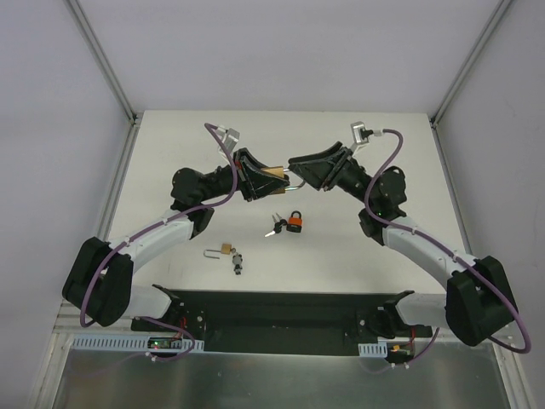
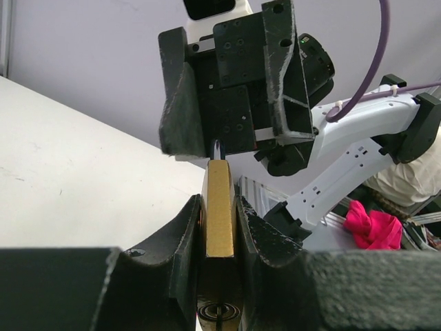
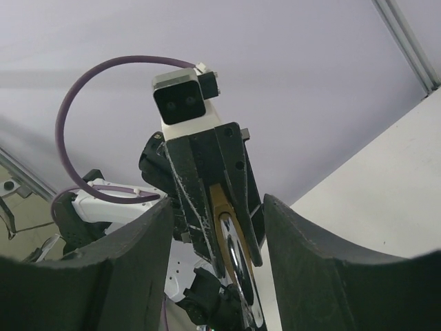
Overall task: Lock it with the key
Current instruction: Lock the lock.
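My left gripper is shut on a brass padlock, holding it by its flat sides above the table. In the top view the padlock points right, and a silvery shackle sticks out of its end. Facing it from the right, my right gripper has its jaws apart on either side of that end. In the right wrist view both fingers stand wide of the padlock, touching nothing. In the left wrist view the shackle shows as a thin tip.
An orange padlock with keys lies on the white table in front of the grippers. A smaller brass padlock with keys lies nearer the left arm. Grey walls close off the back and sides.
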You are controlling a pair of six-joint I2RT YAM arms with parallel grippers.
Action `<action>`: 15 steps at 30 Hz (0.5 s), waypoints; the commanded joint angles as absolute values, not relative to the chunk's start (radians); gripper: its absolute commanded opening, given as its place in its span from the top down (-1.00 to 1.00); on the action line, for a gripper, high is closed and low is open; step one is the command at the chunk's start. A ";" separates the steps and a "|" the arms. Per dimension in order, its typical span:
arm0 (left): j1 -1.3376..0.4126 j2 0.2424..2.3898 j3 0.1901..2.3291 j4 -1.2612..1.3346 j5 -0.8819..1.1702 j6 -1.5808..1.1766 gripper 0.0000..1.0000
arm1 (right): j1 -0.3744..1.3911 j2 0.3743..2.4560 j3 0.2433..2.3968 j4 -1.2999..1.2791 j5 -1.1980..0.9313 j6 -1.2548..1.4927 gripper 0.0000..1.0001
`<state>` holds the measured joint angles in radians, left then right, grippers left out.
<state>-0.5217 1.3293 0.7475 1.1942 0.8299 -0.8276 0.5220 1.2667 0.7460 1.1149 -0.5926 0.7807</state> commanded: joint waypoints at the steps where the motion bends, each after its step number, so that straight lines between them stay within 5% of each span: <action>1: -0.515 1.286 0.796 1.537 0.819 -0.842 1.00 | 0.523 1.209 0.744 1.212 -0.612 0.778 -0.09; 15: -0.515 1.272 0.804 1.571 0.818 -0.868 1.00 | 0.557 1.213 0.686 1.226 -0.607 0.761 0.22</action>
